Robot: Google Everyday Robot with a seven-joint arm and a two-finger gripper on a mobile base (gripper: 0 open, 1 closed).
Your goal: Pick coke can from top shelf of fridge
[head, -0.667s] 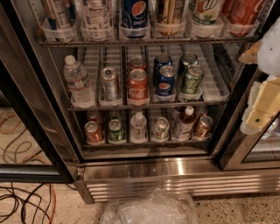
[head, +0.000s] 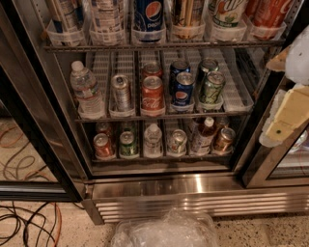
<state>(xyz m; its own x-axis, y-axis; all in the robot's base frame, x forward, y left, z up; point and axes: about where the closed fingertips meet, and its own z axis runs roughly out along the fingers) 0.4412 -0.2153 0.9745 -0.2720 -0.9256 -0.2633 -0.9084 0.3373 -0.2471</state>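
Speckled floor (head: 251, 231), tangled cables (head: 24, 224) at 8 o'clock. Stainless-steel glass-door fridge (head: 193, 187) open. Red aluminium coke can (head: 269, 12) at 1 o'clock on wire top shelf (head: 164, 46), beside green-and-white can (head: 229, 12). Cream gripper (head: 288, 113) at 3 o'clock; it is open and empty.

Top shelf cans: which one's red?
The coke can, far right on the top shelf; its neighbour is a green-and-white can. The gripper is at the right edge, below that shelf.

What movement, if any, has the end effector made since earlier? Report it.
No. The end effector sits by the right door frame of the fridge, as before.
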